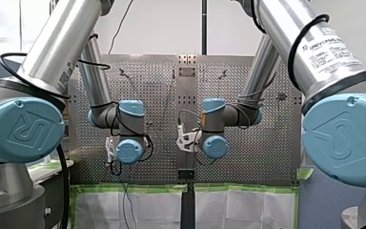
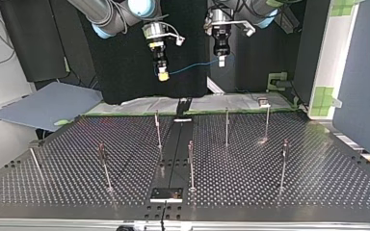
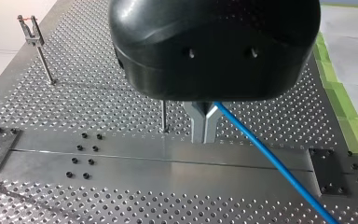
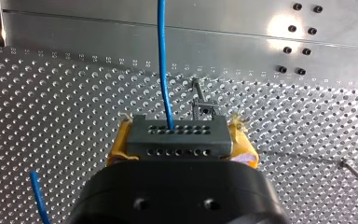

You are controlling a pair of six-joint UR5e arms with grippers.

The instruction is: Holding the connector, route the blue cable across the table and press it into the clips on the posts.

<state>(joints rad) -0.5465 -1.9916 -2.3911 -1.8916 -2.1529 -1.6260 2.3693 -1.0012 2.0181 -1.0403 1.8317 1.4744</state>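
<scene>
A: How many posts (image 2: 191,163) stand there?
B: Seven, counted in the top view.
A: And what else?
B: One blue cable (image 2: 192,69), one connector (image 4: 177,135), two arms (image 1: 52,57), two grippers (image 2: 163,74).

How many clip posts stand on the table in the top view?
7 posts: one at the far left, one left of centre, two near the middle, three at the right. None looks hidden.

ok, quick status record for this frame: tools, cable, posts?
right tool: shut on connector
left tool: shut on cable
cable: blue, runs through the air between both tools, high above the table
posts: upright on table, none holds the cable
stage: clipping not yet begun
</scene>
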